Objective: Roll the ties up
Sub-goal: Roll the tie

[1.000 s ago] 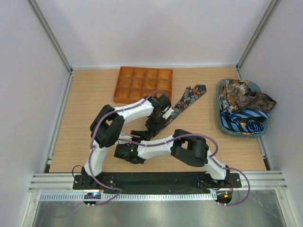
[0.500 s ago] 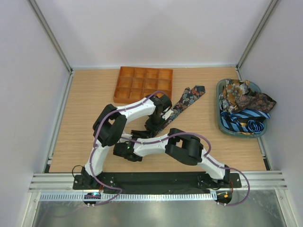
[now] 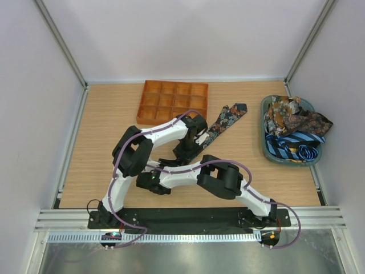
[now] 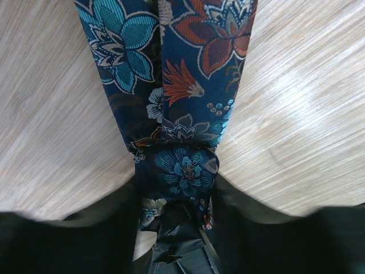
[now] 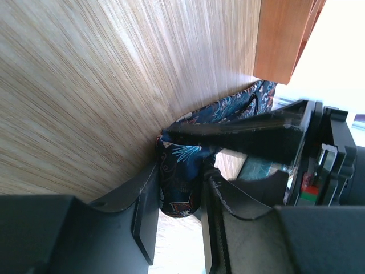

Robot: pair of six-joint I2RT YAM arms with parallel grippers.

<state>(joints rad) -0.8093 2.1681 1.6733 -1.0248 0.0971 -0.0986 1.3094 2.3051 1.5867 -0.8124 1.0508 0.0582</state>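
Right claw [image 5: 179, 200] is pinching the rolled end of the floral tie [image 5: 179, 177]. Jaws are standing partly apart, and both fingers [image 5: 145, 220] are pressing into the fabric bundle between them.

Left claw [image 4: 177, 191] is straddling the same roll from the opposite side. The roll is filling the gap between its fingers [image 4: 102, 228], but the bottom of that view is blurring out. Can't tell whether it's gripping or just flanking.

The two claws are meeting nose to nose at the roll. In the right wrist view, one left-claw finger is lying across just above the right claw's fingertips.

The unrolled length of tie is lying flat on the table [image 3: 97, 142], running straight out ahead of the left claw and widening away from it. Its pointed end is sitting well beyond both claws, off to the far right.

Orange tray [image 3: 172, 83] is sitting just beyond the claws, slightly to their left, near the tie but apart from it.

Teal basket [image 3: 265, 145] is sitting well off to the right of both claws, holding the other ties [image 3: 293, 123] in a heap. Floral ones are lying at the far side and blue striped ones at the near side. Some fabric is hanging over the right rim.
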